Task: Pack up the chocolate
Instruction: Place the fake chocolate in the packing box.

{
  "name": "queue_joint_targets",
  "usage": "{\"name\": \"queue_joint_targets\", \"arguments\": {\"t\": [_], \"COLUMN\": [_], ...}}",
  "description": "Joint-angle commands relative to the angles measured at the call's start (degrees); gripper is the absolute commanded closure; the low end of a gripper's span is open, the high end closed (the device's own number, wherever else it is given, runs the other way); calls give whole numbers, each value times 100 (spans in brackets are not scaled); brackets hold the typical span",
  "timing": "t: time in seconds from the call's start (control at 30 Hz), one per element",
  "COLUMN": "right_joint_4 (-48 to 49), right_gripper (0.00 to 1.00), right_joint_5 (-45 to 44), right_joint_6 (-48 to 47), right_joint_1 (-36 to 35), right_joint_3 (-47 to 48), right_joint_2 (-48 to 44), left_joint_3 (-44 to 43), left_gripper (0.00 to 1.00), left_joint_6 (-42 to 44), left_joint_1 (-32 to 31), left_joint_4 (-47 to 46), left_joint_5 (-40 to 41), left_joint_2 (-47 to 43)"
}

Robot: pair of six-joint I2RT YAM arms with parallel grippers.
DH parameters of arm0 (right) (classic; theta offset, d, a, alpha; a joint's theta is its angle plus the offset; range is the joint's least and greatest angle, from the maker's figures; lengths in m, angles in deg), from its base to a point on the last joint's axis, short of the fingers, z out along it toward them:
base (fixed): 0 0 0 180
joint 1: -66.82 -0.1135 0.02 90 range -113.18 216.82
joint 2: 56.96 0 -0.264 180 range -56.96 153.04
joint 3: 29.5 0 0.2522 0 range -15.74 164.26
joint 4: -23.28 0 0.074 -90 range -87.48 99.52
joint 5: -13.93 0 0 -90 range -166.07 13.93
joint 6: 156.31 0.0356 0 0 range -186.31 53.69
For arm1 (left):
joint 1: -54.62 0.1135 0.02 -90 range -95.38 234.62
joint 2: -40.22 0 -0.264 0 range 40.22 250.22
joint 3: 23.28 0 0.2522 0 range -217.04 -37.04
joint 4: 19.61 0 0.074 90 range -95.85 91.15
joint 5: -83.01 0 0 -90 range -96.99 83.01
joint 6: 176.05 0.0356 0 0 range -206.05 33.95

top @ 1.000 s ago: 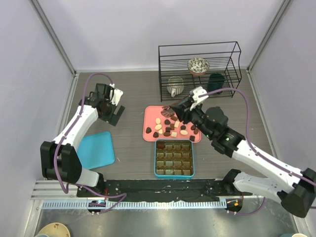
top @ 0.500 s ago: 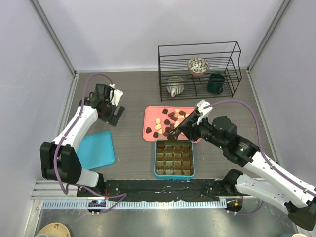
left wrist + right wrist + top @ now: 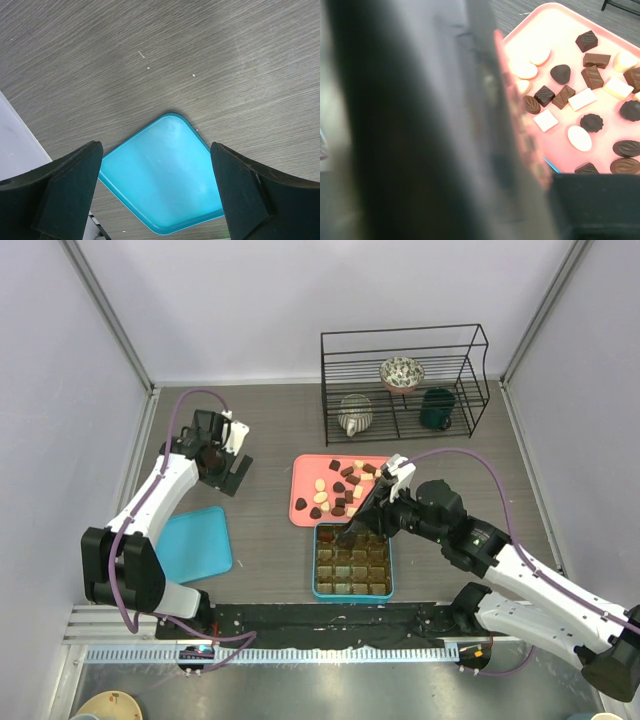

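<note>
Several small pieces of chocolate (image 3: 340, 490), dark, mid brown and cream-white, lie on the pink tray (image 3: 300, 492). In the right wrist view the same chocolate pieces (image 3: 570, 97) lie on the tray (image 3: 555, 30), beyond one blurred finger (image 3: 420, 125) that fills the left half. My right gripper (image 3: 348, 528) dips over the far-left corner of the teal box (image 3: 353, 593) with brown compartments. Its jaws stand narrow on a dark piece that hardly shows. My left gripper (image 3: 226, 458) hangs open at the far left, over bare table, with nothing between its fingers (image 3: 65, 190).
A flat teal lid (image 3: 195, 543) lies at the near left; it shows below the left gripper as the lid (image 3: 165, 175). A black wire rack (image 3: 400, 380) at the back right holds a patterned bowl, a patterned pot and a dark green mug.
My right gripper has swung from the far side of the pink tray toward me and down to the box's far-left corner, carrying a dark piece. The left arm has not moved.
</note>
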Motion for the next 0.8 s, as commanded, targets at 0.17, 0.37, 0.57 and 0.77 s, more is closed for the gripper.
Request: {"name": "queue_joint_targets", "arguments": {"t": [0.17,0.37,0.57,0.77], "right_joint_4": [1064,1161,1214,1152], "right_gripper": [83,81,71,63], "right_joint_5": [-327,-441,-565,-565], "right_joint_6": [61,-36,-71,-97], "right_joint_1": [-45,-45,-45,-45], "right_joint_3": [-277,-330,-339,-304], "right_joint_2": [-111,12,-67,-76], "left_joint_3": [-124,-142,-80,-124], "left_gripper": [6,6,5,5], "left_joint_6": [84,119,163,146], "left_joint_1": [2,-7,-7,-7], "left_joint_4": [-3,14,6,41], "left_joint_5": [-59,-59,-130,-147], "left_joint_2": [-127,-109,-127,-101]}}
